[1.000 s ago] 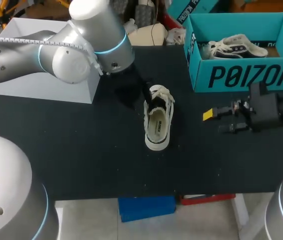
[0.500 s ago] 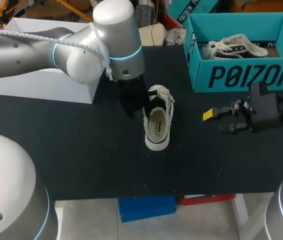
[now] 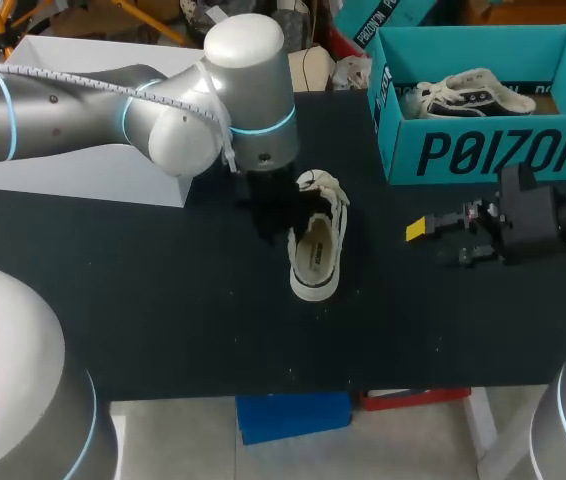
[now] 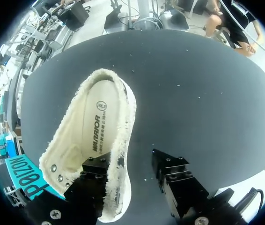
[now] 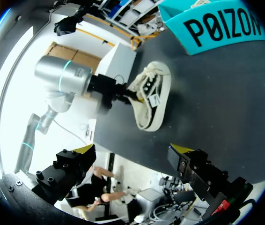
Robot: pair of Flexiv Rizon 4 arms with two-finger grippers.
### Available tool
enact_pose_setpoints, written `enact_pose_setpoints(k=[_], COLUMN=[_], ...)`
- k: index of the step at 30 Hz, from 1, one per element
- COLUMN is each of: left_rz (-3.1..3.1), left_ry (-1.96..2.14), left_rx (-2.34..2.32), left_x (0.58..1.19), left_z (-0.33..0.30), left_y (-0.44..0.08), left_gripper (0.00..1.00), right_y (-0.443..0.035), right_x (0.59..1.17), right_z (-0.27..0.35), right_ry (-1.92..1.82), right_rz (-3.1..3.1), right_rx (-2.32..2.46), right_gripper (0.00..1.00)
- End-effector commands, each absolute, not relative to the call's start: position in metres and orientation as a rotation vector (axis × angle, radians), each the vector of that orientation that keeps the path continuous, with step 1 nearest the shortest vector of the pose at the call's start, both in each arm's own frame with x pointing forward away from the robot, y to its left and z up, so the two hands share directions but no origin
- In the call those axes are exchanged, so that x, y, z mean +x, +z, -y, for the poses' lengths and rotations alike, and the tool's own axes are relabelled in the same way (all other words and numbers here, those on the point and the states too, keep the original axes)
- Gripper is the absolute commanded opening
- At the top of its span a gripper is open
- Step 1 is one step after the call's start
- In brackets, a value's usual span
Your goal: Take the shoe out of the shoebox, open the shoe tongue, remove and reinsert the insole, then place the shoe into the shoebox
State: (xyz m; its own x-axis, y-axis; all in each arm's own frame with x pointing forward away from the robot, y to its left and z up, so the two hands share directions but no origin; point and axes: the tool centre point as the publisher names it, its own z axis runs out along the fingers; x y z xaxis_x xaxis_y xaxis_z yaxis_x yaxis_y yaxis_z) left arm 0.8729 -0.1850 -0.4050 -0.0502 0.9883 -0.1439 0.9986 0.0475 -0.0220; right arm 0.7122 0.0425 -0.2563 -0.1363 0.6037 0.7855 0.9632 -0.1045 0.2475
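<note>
Black tabletop [image 3: 163,300] carries a cream sneaker [image 3: 315,250], its side wall between the parted fingers of the left gripper [image 4: 131,161]; the right gripper [image 5: 135,149], jaws apart, hovers near the teal shoebox [image 3: 483,150].

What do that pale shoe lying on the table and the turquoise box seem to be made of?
The shoe looks like cream canvas: matt cloth with a frayed, fuzzy edge around the opening, and a smoother, probably rubber sole rim. The shoebox looks like matt printed cardboard, judging by its thin, flat, folded walls.
</note>
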Motion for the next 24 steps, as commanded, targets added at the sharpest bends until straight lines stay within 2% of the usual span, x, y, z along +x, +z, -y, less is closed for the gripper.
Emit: enact_pose_setpoints(k=[1,6,7,10,16,24], left_rz=[-2.214,-2.21,-2.204,-2.169,-2.074,-1.981], left_ry=[-0.194,-0.215,-0.224,-0.238,-0.288,-0.33], left_rx=[2.088,2.074,2.072,2.078,2.106,2.131], left_x=[0.879,0.883,0.884,0.887,0.889,0.877], left_z=[0.186,0.188,0.189,0.194,0.201,0.201], left_y=[-0.414,-0.416,-0.416,-0.416,-0.401,-0.35], left_gripper=[0.42,0.35,0.29,0.0,0.0,0.0], right_y=[-0.256,-0.256,-0.256,-0.256,-0.256,-0.256], right_x=[0.713,0.713,0.713,0.713,0.713,0.713], right_z=[-0.043,-0.043,-0.043,-0.043,-0.043,-0.043], right_ry=[-1.133,-1.133,-1.133,-1.133,-1.133,-1.133], right_rz=[1.75,1.75,1.75,1.75,1.75,1.75], right_rx=[-1.715,-1.715,-1.715,-1.715,-1.715,-1.715], right_gripper=[1.0,1.0,1.0,1.0,1.0,1.0])
